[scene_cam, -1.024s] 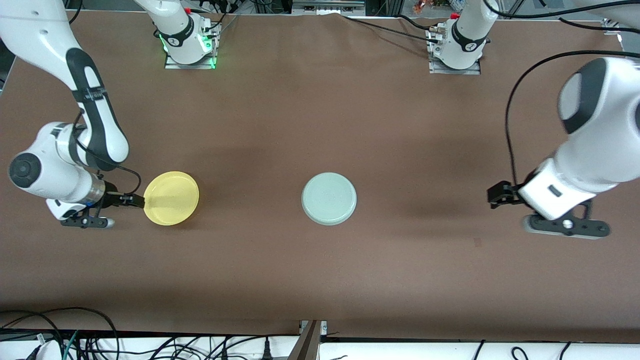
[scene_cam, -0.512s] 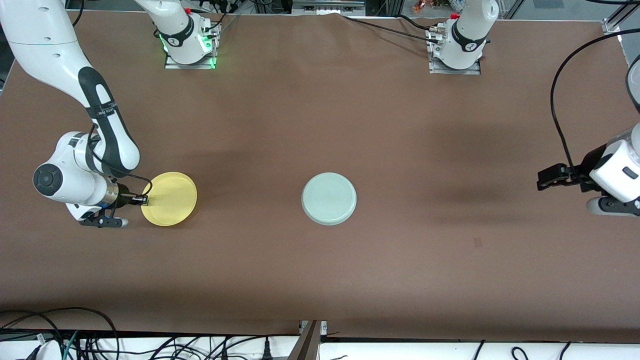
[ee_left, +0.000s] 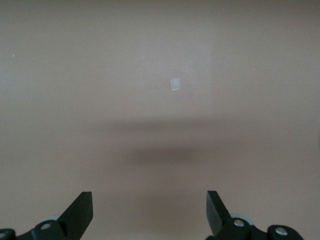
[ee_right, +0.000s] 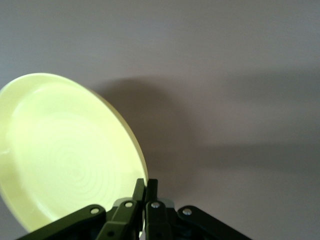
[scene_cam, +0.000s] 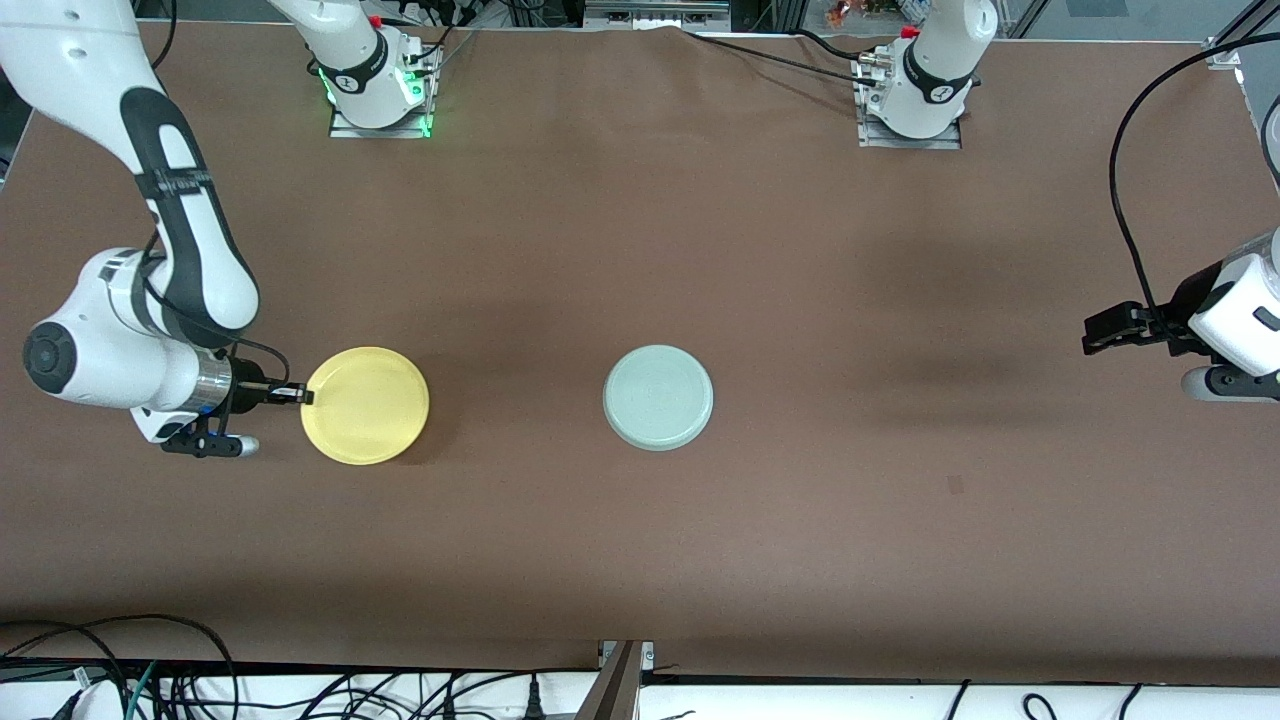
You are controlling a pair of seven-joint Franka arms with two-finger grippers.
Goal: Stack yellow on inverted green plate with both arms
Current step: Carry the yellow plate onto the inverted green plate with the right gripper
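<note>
the right gripper (scene_cam: 300, 396) was clamped on the yellow plate's (scene_cam: 366, 405) rim, toward the right arm's end from the green plate (scene_cam: 658, 397), which lay rim-down and well apart. the left gripper (scene_cam: 1095, 334) was held open, waiting past the green plate.

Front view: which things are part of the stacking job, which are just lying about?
Job:
- yellow plate, rim pinched in the shut right gripper
- green plate, upside down mid-table
- left gripper, open, waiting at the left arm's end of the table

Lying about:
- small pale scrap on the table under the left gripper
- cables along the table's near edge
</note>
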